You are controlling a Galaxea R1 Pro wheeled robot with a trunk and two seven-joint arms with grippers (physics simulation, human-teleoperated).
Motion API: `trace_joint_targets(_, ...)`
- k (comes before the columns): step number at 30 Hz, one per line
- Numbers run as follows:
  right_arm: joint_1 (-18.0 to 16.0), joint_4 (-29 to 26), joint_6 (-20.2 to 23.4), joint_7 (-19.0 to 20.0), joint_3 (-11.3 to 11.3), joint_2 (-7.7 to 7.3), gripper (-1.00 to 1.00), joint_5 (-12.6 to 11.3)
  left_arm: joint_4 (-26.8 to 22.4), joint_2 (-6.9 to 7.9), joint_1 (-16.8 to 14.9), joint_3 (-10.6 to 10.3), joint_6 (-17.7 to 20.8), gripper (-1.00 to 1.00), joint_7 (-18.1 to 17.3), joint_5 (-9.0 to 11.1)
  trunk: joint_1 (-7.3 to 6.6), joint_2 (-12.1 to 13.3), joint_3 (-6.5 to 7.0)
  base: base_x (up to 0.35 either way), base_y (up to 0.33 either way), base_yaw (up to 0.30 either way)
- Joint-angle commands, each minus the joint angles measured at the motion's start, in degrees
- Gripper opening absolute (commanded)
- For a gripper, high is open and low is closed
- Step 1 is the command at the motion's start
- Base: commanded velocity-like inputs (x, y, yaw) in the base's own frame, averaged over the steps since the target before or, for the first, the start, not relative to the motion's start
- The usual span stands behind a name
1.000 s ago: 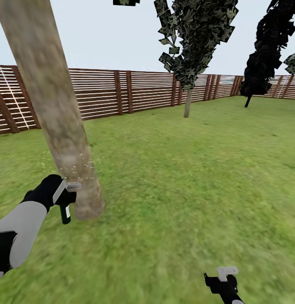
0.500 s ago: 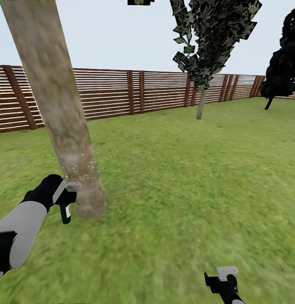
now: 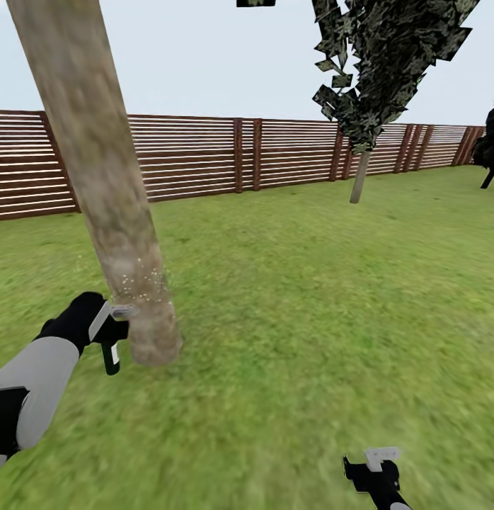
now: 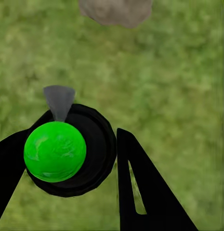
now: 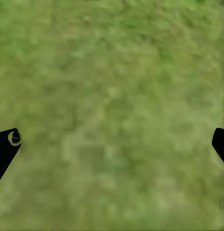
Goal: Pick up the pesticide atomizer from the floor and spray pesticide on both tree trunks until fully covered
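small dark green-black spray bottle (image 3: 110, 354): light, rigid, likely slick | left gripper (image 3: 105, 327) clamps its body below bright green round top | right gripper (image 3: 374, 473) fingers spread, empty

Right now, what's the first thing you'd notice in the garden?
The big pale tree trunk leaning up on the left, with tiny spray specks low on it. Right beside it the left claw holds the pesticide atomizer, its grey nozzle towards the bark. Behind runs a red-brown fence around the green lawn.
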Motion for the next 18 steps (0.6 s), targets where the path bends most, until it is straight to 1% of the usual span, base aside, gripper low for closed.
trace_joint_targets(1,-0.1,0.1,-0.2,-0.3,-0.2,-0.50,1.00,0.6,-0.1,-0.05,-0.1,0.3,0.3,-1.00,-0.1,-0.2,0.02,0.0,-0.05,0.247,-0.188,0.001)
trace_joint_targets(4,-0.1,0.1,-0.2,-0.3,-0.2,-0.73,1.00,0.6,-0.1,-0.06,-0.2,0.3,0.3,-1.00,-0.1,-0.1,0.02,0.0,-0.05,0.268,-0.173,0.000)
trace_joint_targets(10,-0.1,0.1,-0.2,-0.3,-0.2,-0.70,1.00,0.6,0.0,-0.06,-0.1,0.4,0.3,-1.00,-0.1,-0.3,0.02,0.0,-0.05,0.277,-0.159,0.000)
trace_joint_targets(13,-0.1,0.1,-0.2,-0.3,-0.2,-0.70,1.00,0.6,0.1,0.07,0.4,0.3,0.3,-1.00,-0.1,-0.6,0.02,0.0,-0.05,0.138,-0.078,0.000)
trace_joint_targets(14,-0.1,0.1,-0.2,-0.3,-0.2,-0.70,1.00,0.6,0.1,0.23,0.5,0.3,0.3,-1.00,-0.1,-0.6,0.02,0.0,-0.05,0.034,-0.018,0.000)
trace_joint_targets(16,-0.1,0.1,-0.2,-0.3,-0.2,-0.70,1.00,0.6,0.8,1.16,1.1,0.4,0.2,-1.00,-0.1,-0.7,0.02,0.0,-0.05,0.008,-0.004,0.000)
trace_joint_targets(18,-0.1,0.1,-0.2,-0.3,-0.2,-0.70,1.00,0.6,0.9,2.04,2.5,0.4,0.1,-1.00,-0.1,-0.7,0.02,0.0,-0.05,0.002,-0.001,0.000)
